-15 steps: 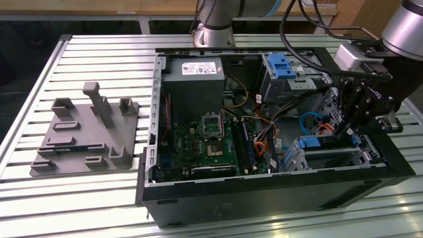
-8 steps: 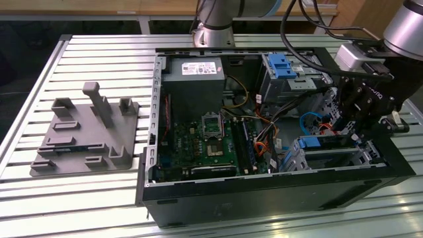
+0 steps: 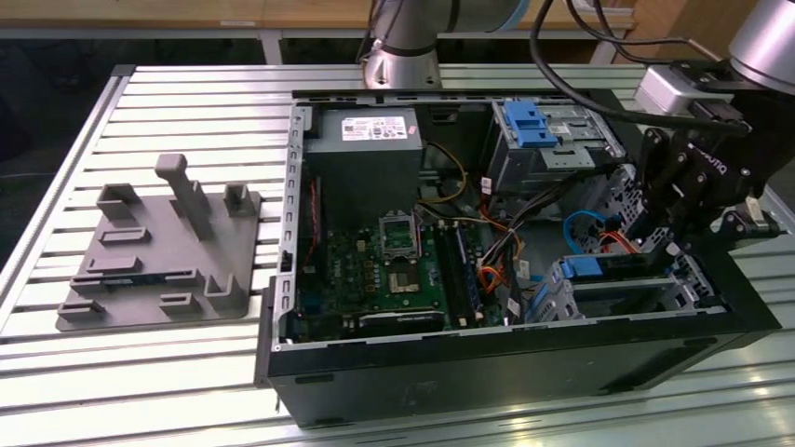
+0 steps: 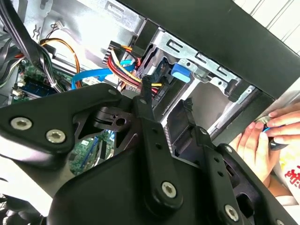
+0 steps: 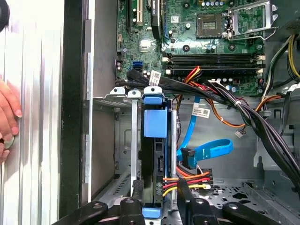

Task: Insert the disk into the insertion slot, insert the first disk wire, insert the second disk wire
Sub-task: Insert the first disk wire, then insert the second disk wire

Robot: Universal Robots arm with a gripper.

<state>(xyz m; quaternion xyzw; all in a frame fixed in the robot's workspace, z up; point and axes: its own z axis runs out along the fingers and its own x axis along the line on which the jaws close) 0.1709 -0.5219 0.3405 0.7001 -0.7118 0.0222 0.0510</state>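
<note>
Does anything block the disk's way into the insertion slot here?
Nothing visible does. In the first wrist view the disk already sits edge-on inside the insertion slot, with the gripper at its outer end. The blue cable and red-yellow wires lie to one side of it.

can't make out the face of the disk, standing edge-on in the insertion slot. loses its near end behind the gripper, itself cropped by the frame edge. crops a person's hand likewise, in both wrist views.
</note>
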